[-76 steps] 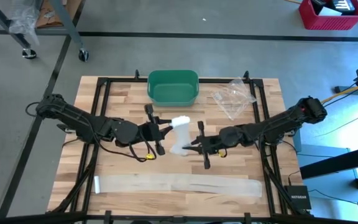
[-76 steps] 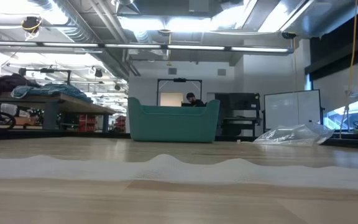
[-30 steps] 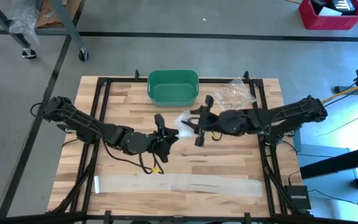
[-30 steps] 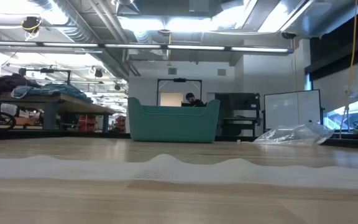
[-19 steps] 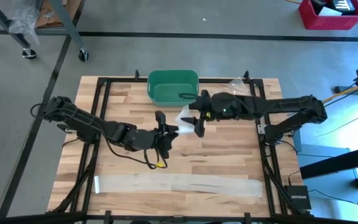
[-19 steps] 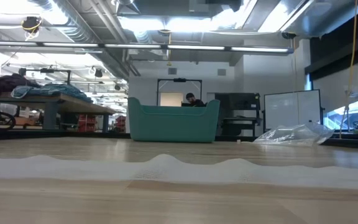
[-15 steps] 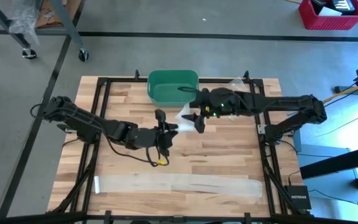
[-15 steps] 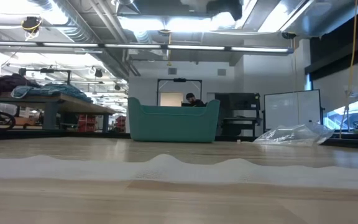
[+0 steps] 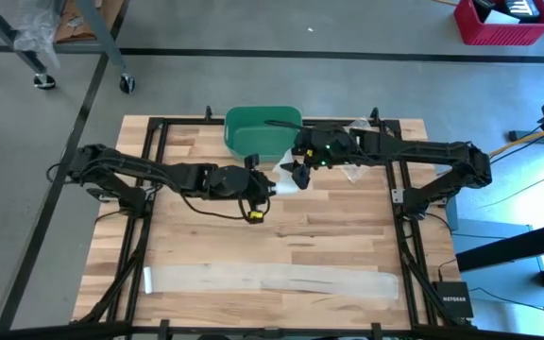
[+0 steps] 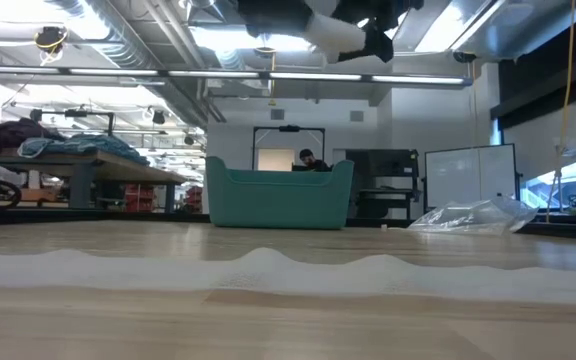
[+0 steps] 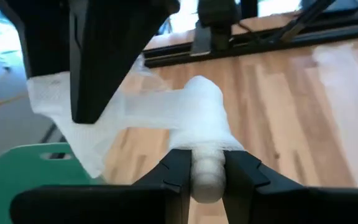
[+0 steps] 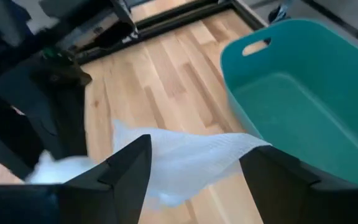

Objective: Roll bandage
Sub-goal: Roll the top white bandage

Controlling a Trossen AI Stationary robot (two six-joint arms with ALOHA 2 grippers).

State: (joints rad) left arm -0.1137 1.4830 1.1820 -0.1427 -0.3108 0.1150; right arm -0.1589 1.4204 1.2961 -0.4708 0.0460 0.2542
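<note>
We see 2 matte black arms, jointed in chunky segments. The left gripper [image 9: 270, 186] carries a small yellow tag on a thin cable; the right gripper [image 9: 295, 173] shows green indicator lights. Black cables trail along both.

- Bandage [image 11: 191, 121]: white woven gauze, matt and slightly rough.
- Table [image 9: 338, 236]: pale wood planks, smooth with a soft sheen.
- Bin [image 12: 303, 106]: green plastic, smooth.
- Bag [image 10: 473, 215]: clear crinkled plastic, glossy.

Bandage roll [image 11: 207, 177] end behind fingers
</note>
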